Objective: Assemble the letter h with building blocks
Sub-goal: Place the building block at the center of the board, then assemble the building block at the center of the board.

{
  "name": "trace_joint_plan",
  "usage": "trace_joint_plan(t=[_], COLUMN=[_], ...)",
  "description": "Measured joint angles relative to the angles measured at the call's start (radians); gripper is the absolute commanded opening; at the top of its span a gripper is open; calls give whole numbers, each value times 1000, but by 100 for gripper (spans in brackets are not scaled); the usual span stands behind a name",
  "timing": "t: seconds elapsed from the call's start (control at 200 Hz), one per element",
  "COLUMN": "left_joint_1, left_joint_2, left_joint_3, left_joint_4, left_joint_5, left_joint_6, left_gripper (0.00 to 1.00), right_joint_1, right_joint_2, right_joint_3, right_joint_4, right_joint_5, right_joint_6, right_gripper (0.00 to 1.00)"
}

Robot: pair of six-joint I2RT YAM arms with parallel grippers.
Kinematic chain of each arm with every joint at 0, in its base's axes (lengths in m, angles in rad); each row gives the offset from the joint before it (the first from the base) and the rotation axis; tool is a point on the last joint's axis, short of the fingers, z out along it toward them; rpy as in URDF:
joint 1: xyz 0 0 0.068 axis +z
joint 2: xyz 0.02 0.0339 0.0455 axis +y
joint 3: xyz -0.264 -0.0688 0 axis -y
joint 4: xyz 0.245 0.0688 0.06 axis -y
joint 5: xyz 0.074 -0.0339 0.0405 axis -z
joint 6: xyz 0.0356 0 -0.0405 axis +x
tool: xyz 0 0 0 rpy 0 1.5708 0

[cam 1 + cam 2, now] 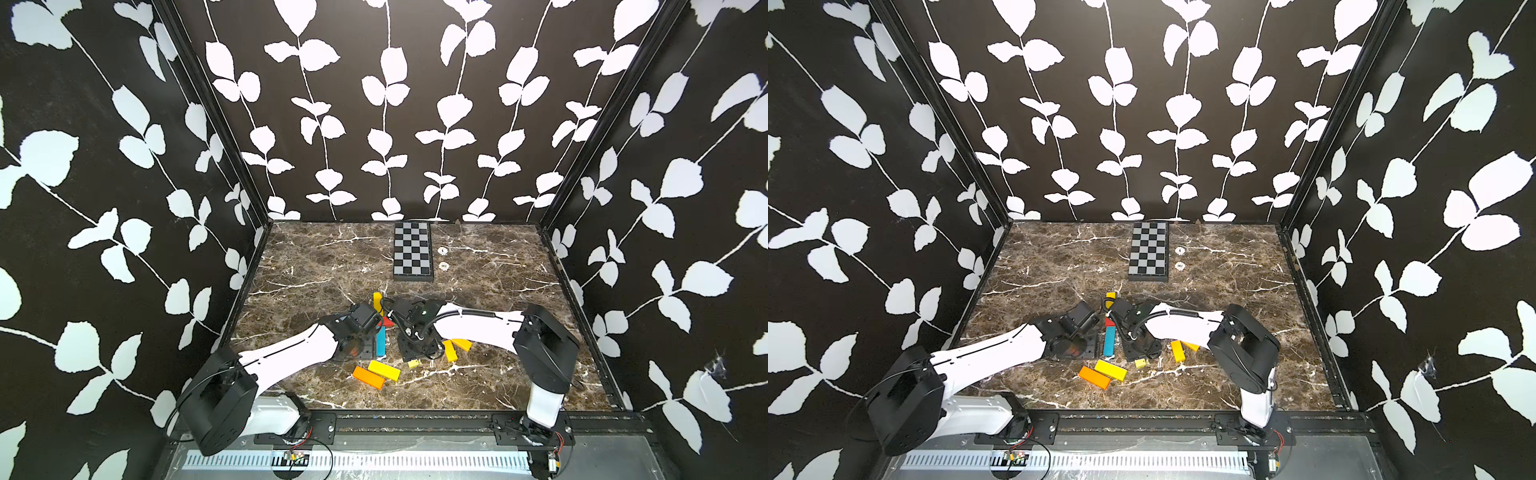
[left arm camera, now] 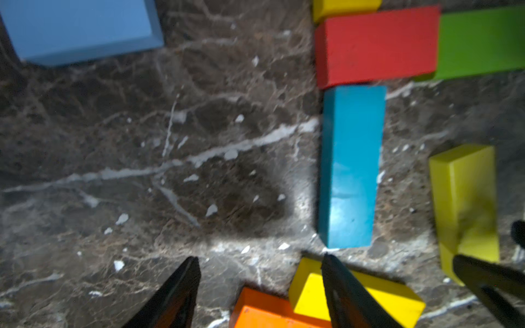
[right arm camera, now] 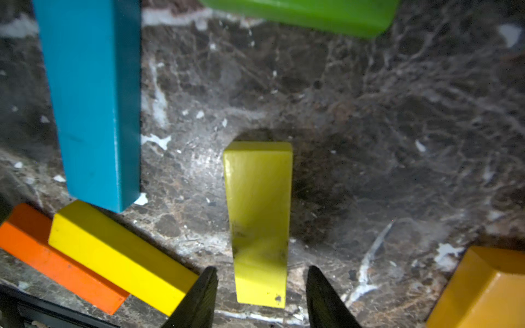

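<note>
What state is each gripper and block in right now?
left gripper: open, holding nothing.
right gripper: open, straddling the lime block without touching.
lime block: lying flat, ungripped.
teal block: flat, end against the red block.
red block: flat, end against the green block.
yellow block and orange block: flat, side by side, loose.

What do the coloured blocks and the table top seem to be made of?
The blue block and the small yellow-green block look like painted wood: flat solid colour, mild sheen, dark scuffs on the yellow-green one; plastic is possible. The table top looks like polished brown marble or a printed imitation: white veins, glare.
</note>
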Motion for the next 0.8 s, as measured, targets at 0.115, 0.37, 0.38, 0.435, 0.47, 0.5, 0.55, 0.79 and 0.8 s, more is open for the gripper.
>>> trace_joint_plan(t=[0.115, 0.37, 0.38, 0.435, 0.47, 0.5, 0.55, 0.79, 0.8], left_joint_1=[0, -3, -3, -4, -5, -6, -10, -40, -42], left_joint_2=[63, 180, 183, 197, 205, 212, 226, 305, 307], left_joint_3=[63, 154, 155, 159, 159, 159, 159, 193, 195], left_joint_4=[32, 42, 42, 43, 43, 43, 44, 45, 45], left_joint_5=[6, 10, 11, 11, 12, 12, 14, 16, 16], left_joint_6=[5, 16, 16, 16, 15, 15, 13, -8, -8], left_gripper=[73, 70, 70, 68, 67, 66, 63, 54, 53], right_joint_1=[-14, -61, -63, -66, -68, -70, -71, -72, -72], right_joint_2=[-31, -138, -142, -159, -167, -173, -180, -186, -186], right_joint_3=[-7, -82, -84, -89, -92, -94, -97, -128, -129], right_joint_4=[-3, -6, -7, -5, -6, -5, -5, -2, -2], right_joint_5=[14, 46, 47, 51, 55, 58, 60, 61, 61], right_joint_6=[1, 5, 6, 7, 7, 8, 7, 8, 8], right_gripper=[53, 52, 52, 51, 50, 50, 49, 47, 47])
